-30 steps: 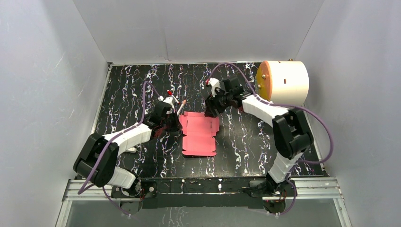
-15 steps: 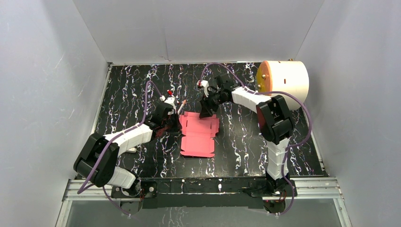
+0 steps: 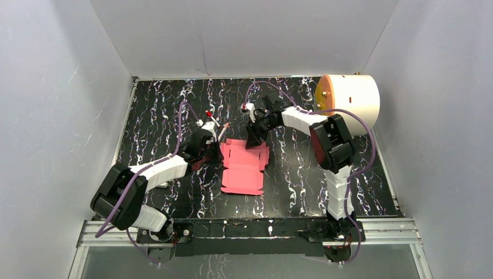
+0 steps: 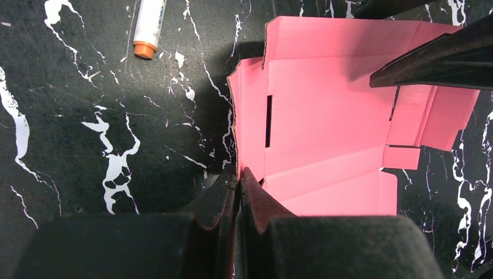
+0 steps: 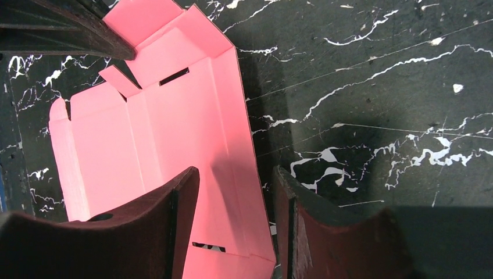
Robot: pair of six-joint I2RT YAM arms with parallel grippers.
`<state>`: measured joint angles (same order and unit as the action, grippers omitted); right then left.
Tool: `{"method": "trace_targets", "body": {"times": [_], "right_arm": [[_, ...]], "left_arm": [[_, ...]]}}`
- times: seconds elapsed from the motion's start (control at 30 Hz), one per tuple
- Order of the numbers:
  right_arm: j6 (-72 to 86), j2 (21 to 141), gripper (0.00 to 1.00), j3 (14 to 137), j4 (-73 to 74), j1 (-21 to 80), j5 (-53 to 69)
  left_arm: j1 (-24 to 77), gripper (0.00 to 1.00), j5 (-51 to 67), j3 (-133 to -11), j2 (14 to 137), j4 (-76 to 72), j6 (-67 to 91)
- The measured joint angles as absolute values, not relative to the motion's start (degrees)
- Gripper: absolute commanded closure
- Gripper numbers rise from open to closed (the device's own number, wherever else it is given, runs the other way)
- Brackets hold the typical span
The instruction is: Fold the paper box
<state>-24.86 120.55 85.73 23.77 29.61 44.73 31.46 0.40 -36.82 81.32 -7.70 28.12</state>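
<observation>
Directly ahead of the left end effector, the paper box lies opened out on the table, inner face up. It is a pink die-cut sheet with slits and flaps, and its nearest side flap stands upright and runs down into the tips. The left end effector is fully closed and appears to nip the lower edge of that raised flap. The right end effector reaches in from the opposite side, jaws partly apart and holding nothing. One finger hangs over the card and the other over bare table just past the sheet's edge, so the long side panel lies between them. Judged step: raising the second side wall. To do it well, the right end effector should close only once the panel edge sits squarely between its fingers, then turn the panel about its scored crease rather than drag it. The left grip serves as the anchor, so the sheet does not slide. Thin card creases readily, so a light pinch and a slow lift are advisable. A pen beyond the left tips lies apart from the sheet.
</observation>
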Motion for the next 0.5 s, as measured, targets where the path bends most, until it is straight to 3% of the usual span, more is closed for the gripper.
{"method": "trace_targets", "body": {"times": [0.13,0.4,0.5], "right_arm": [[-25.47,120.55,0.54,86.06,24.05,29.61,44.53],[-26.37,120.6,0.91,86.98,24.88,29.56,44.8],[-27.0,120.6,1.0,87.0,26.04,29.52,45.54]], "left_arm": [[31.55,0.98,0.4,-36.77,81.32,-8.12,28.12],[31.66,0.98,0.43,-36.67,81.32,-8.78,28.12],[31.68,0.96,0.43,-36.53,81.32,-9.15,28.14]]}}
